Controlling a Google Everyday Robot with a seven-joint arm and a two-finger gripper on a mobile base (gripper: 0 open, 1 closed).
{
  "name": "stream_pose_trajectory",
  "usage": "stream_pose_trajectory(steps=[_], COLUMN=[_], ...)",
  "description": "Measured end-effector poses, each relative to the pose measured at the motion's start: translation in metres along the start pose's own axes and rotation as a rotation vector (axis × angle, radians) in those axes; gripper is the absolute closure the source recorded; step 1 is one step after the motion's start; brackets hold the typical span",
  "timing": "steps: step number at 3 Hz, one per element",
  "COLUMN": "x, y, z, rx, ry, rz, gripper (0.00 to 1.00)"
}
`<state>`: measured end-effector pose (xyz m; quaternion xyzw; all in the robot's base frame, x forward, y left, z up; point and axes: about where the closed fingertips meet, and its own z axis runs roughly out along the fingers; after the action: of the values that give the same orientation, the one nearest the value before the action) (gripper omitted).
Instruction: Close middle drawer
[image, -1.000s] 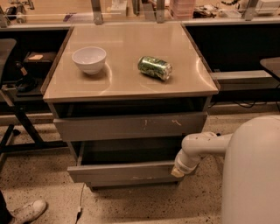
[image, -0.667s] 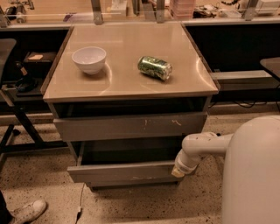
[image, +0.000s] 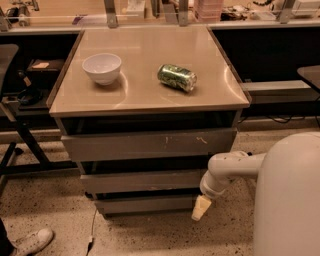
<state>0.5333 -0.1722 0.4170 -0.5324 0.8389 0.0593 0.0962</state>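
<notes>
The middle drawer (image: 145, 181) is a plain grey front under the taller scratched top drawer front (image: 150, 145). It sits pushed in, close to level with the fronts above and below, and only a dark gap shows above it; its interior is hidden. My gripper (image: 200, 209), a cream tip on the white arm (image: 227, 170), hangs at the drawer stack's lower right corner, just right of the bottom drawer front (image: 145, 204) and below the middle drawer's right end.
A white bowl (image: 102, 67) and a green can lying on its side (image: 177, 77) rest on the beige cabinet top (image: 145, 95). My white body (image: 290, 200) fills the lower right. A chair frame (image: 20, 140) stands at left, and a shoe (image: 32, 241) at lower left.
The middle drawer, pulled out with its interior showing before, has slid back into the cabinet. My gripper has opened and stayed in about the same place.
</notes>
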Motion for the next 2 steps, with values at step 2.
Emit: stream_pose_trajectory(steps=[2], x=[0.0], y=[0.0], z=[0.0], rx=[0.0], ry=[0.0], rz=[0.0], gripper=[0.18])
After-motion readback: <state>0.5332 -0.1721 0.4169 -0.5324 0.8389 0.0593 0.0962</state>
